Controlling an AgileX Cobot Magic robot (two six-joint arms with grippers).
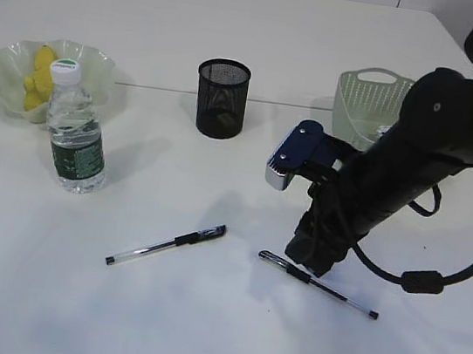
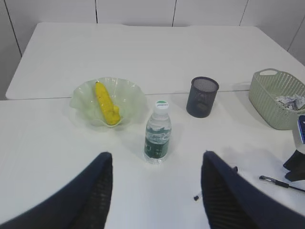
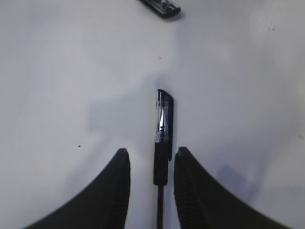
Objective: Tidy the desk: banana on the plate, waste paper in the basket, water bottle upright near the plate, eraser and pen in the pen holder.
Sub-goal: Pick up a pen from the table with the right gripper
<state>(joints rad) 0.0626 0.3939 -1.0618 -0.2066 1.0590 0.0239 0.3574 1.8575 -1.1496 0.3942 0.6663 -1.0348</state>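
On the white desk (image 1: 196, 339) two black-and-clear pens lie loose. My right gripper (image 1: 315, 260) is down over the right pen (image 1: 320, 286). In the right wrist view that gripper (image 3: 152, 150) is open and its fingers straddle the pen (image 3: 163, 119), with a gap on each side. The other pen (image 1: 167, 244) lies further left. The banana (image 1: 37, 77) rests in the pale green plate (image 1: 102, 66). The water bottle (image 1: 75, 132) stands upright beside the plate. The waste paper (image 2: 290, 101) is in the basket (image 2: 271, 93). My left gripper (image 2: 156, 153) is open and empty. No eraser shows.
The black mesh pen holder (image 1: 221, 97) stands behind the pens, near the desk's seam. The right arm's dark body and cable (image 1: 420, 278) hang over the right side, in front of the basket (image 1: 366, 98).
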